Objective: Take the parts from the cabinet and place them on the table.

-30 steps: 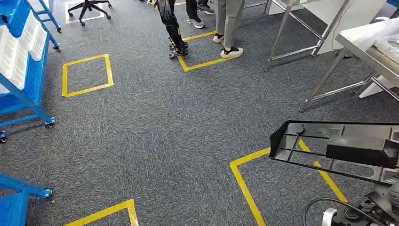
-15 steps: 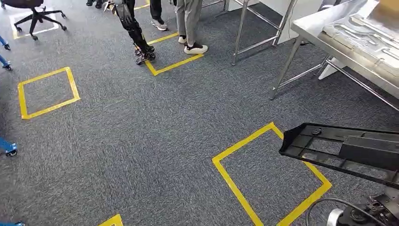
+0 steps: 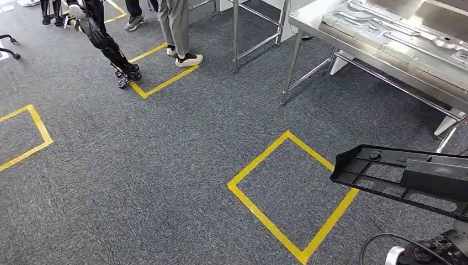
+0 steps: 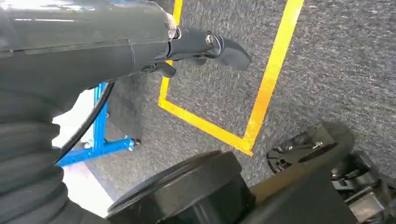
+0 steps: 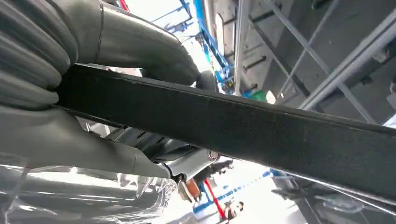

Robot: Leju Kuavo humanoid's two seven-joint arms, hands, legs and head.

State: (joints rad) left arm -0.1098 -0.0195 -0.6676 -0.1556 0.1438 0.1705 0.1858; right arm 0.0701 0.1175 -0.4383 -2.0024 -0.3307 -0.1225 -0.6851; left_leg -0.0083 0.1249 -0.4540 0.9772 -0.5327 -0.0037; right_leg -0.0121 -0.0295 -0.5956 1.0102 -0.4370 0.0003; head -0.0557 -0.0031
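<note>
Grey carpet with yellow tape squares | my right hand (image 5: 93,102) grips black part (image 3: 411,179), carried mid-floor | steel table (image 3: 353,41) ahead of it, well apart | my left hand (image 4: 196,46) holds nothing, fingers loosely apart | placing not yet done

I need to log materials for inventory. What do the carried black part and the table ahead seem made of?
The black part looks like matte moulded plastic: ribbed, with open cells and dull edges. The table appears to be brushed stainless steel: silvery, with a soft sheen on top and legs.
</note>
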